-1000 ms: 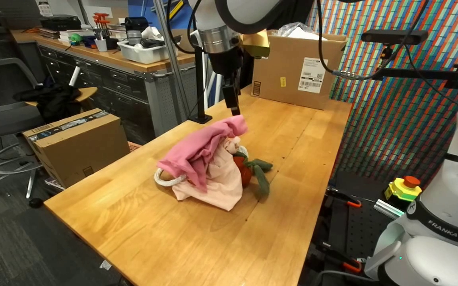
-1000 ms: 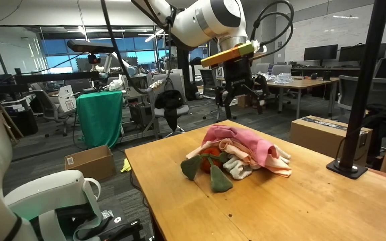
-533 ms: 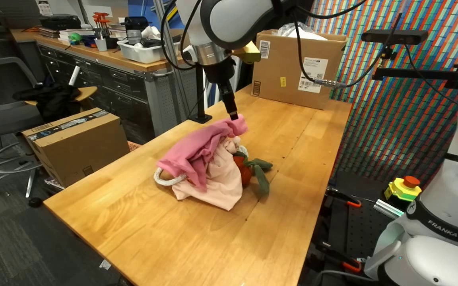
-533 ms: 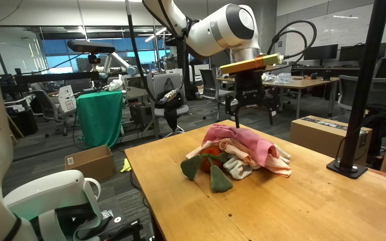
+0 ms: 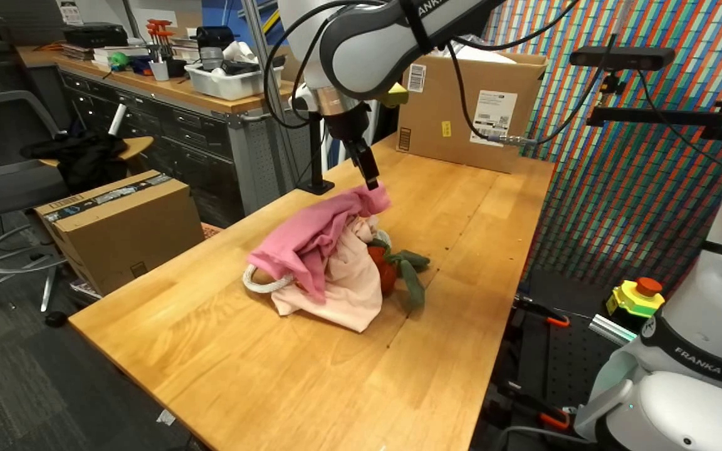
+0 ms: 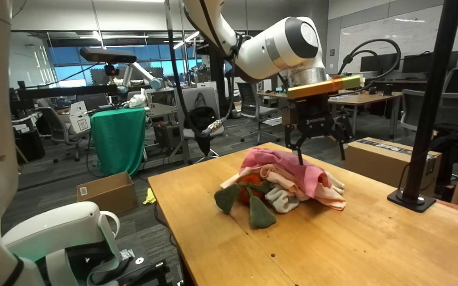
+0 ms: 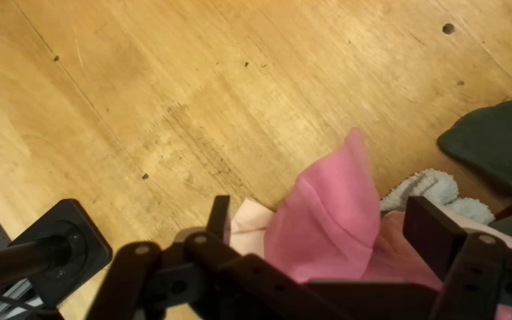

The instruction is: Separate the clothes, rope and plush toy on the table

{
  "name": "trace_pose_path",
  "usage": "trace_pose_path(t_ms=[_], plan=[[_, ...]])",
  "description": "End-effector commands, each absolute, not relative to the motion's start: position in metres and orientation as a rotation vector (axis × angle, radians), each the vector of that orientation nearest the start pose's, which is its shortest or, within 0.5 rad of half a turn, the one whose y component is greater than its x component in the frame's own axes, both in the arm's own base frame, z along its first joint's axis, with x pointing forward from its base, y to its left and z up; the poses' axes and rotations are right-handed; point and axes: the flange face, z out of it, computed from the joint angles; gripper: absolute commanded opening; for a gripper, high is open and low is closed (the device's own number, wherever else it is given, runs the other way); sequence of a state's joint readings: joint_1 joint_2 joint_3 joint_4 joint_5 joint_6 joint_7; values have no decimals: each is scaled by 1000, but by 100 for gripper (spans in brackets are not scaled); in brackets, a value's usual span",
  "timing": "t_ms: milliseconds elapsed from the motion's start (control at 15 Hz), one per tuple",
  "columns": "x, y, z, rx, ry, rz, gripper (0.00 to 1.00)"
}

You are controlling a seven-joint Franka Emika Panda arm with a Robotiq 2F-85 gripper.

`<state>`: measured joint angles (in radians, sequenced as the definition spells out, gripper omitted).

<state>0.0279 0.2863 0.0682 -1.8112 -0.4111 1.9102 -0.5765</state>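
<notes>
— Position of the end effector relative to the pink cloth?

— Above its raised end, the one opposite the rope. Jaws wide, nothing held. Contact: cannot tell; a jaw tip overlaps the cloth in both exterior views.

— Cloth's long axis?

— Runs from beneath the end effector toward the rope, whose loop sticks out at the opposite end. Wrist view: tapered fold visible between the jaws, its length roughly across their closing line.

— Straight descent, then?

— Judged so: lower, close on the fold, lift the pink cloth first, as it lies on top.

— Remaining items?

— Peach cloth partly under the pink; white terry cloth and red-and-green plush toy beside it, toy on the side away from the rope. All bunched on the tabletop; none separated yet.

— Risk?

— Too deep a bite could catch the peach cloth along with the pink and drag both. Rope might snag too; any wrapping is hidden. Shallow pinch, slow lift preferred.
</notes>
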Motion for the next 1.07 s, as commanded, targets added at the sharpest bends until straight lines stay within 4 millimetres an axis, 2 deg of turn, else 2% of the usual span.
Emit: trace_pose_path(t_ms=[0,267,467,800,1000], plan=[[626,14,365,-3083,-1480,386,100],[630,7,348,-3032,-1508,370,100],[628,9,339,-2977,-1509,389,100],[626,25,339,-2911,-1451,345,100],[626,28,337,-2915,-1458,361,100]])
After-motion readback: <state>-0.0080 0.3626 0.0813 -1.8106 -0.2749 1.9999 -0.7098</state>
